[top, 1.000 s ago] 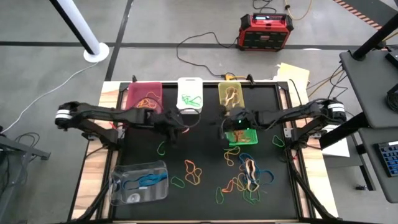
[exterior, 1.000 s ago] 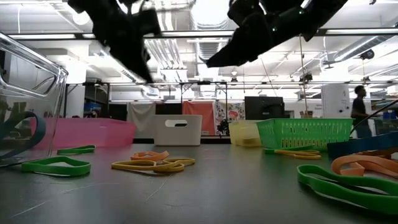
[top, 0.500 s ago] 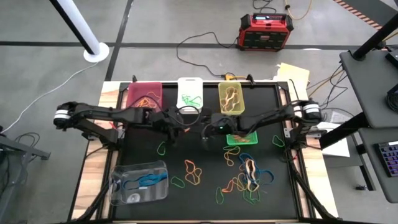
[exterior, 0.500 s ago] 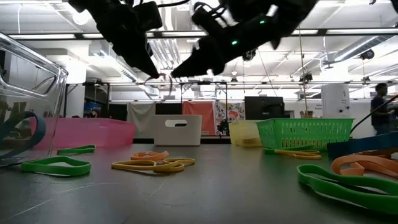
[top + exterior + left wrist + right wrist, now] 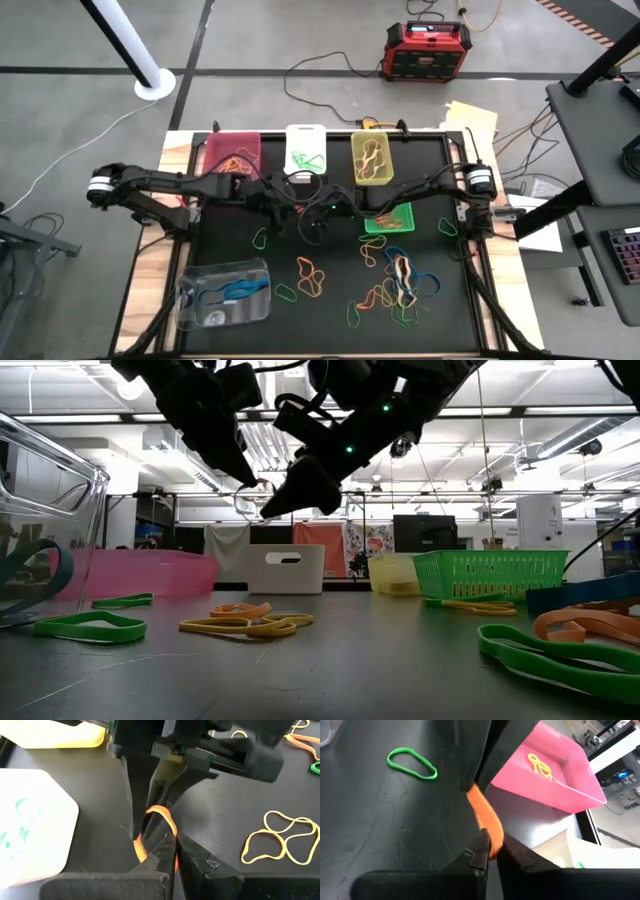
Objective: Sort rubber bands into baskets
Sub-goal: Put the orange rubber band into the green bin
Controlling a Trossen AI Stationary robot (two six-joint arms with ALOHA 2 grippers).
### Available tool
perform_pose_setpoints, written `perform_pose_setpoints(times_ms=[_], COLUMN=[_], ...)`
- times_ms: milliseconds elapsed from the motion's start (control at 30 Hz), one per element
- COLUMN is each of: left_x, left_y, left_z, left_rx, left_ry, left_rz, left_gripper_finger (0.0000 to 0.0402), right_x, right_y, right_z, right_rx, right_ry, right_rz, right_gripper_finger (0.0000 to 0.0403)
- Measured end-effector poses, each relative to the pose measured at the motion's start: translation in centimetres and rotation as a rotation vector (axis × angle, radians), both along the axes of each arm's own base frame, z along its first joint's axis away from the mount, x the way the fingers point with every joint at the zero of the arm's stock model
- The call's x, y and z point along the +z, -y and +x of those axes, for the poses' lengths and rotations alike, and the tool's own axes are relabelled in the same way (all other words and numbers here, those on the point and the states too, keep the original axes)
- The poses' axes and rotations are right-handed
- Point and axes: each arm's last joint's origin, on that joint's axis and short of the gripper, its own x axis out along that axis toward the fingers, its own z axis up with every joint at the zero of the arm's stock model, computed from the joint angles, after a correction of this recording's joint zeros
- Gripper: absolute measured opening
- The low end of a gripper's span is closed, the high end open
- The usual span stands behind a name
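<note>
An orange rubber band [image 5: 159, 818] hangs above the bench [image 5: 330, 265], pinched at one end by the left end effector [image 5: 172, 845] and at the other by the right end effector [image 5: 489, 851], both pressed together on it. This looks like a handover; next, one must let go so the other can carry it to a basket, perhaps the green basket

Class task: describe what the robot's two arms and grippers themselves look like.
Both arms are dark and slender, each with a white band at its outer joint. The left gripper and right gripper end in two black tapered fingers. A small green light glows on the right arm.
</note>
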Motion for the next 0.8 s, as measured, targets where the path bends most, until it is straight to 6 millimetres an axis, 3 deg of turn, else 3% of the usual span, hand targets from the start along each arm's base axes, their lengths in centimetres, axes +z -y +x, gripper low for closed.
perform_pose_setpoints(times_ms=[200, 467, 600, 800], left_x=[0.0, 0.1, 0.2, 0.3], left_y=[-0.2, -0.2, -0.3, -0.4], left_z=[0.0, -0.1, -0.1, -0.1], left_rx=[0.038, 0.017, 0.027, -0.001], left_ry=[-0.003, 0.000, -0.009, -0.010], left_rz=[0.055, 0.085, 0.131, 0.161], left_gripper_finger=[0.0007, 0.0088, 0.0129, 0.0156], right_x=[0.4, 1.8, 3.0, 5.4], right_y=[0.0, -0.1, -0.1, -0.1], right_z=[-0.4, -2.1, -4.6, -10.3], right_rx=[-0.005, -0.030, -0.093, -0.341], right_ry=[-0.025, -0.120, -0.293, -0.558], right_rz=[0.007, 0.043, 0.083, 0.226], right_gripper_finger=[0.0009, 0.0009, 0.0009, 0.0009])
